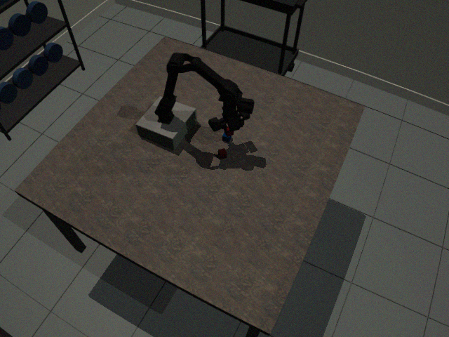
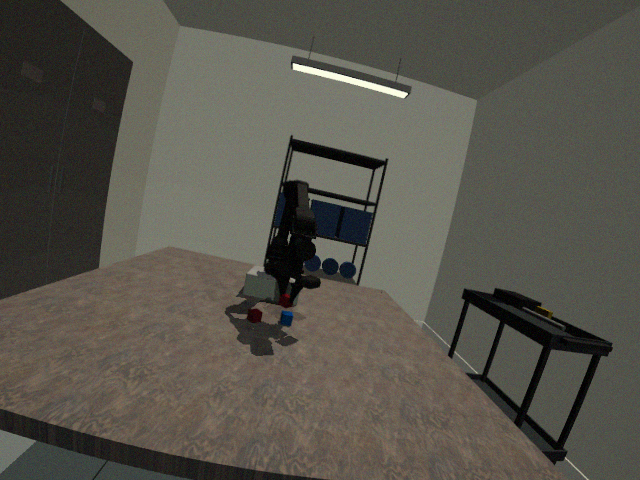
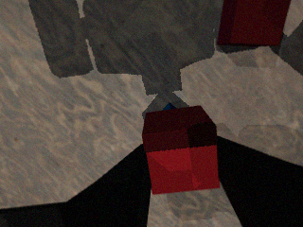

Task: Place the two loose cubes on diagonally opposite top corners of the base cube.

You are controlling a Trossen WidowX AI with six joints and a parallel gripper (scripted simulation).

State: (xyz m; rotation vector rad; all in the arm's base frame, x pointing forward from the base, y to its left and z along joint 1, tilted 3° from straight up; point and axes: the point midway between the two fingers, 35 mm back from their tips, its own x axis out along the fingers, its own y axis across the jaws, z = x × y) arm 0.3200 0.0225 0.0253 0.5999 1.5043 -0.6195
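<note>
The blue base cube [image 1: 226,137] [image 2: 286,318] stands on the table; in the wrist view only a small blue tip [image 3: 169,107] shows behind the held cube. My gripper [image 1: 229,130] [image 2: 285,299] [image 3: 179,148] is shut on a red cube [image 1: 229,133] [image 2: 284,301] [image 3: 183,167], which hangs in the air above the table, near the blue cube; it looks roughly level. The exact height and offset between the two are hard to tell. The other red cube [image 1: 222,153] [image 2: 254,315] [image 3: 256,21] rests on the table a short way from the blue cube.
The arm stands on a pale block [image 1: 156,135] [image 2: 259,285] on the brown table [image 1: 174,217] [image 2: 206,387]. The arm's shadow falls around the cubes. A shelf rack [image 2: 336,152] and a dark cart [image 2: 537,335] stand beyond the table.
</note>
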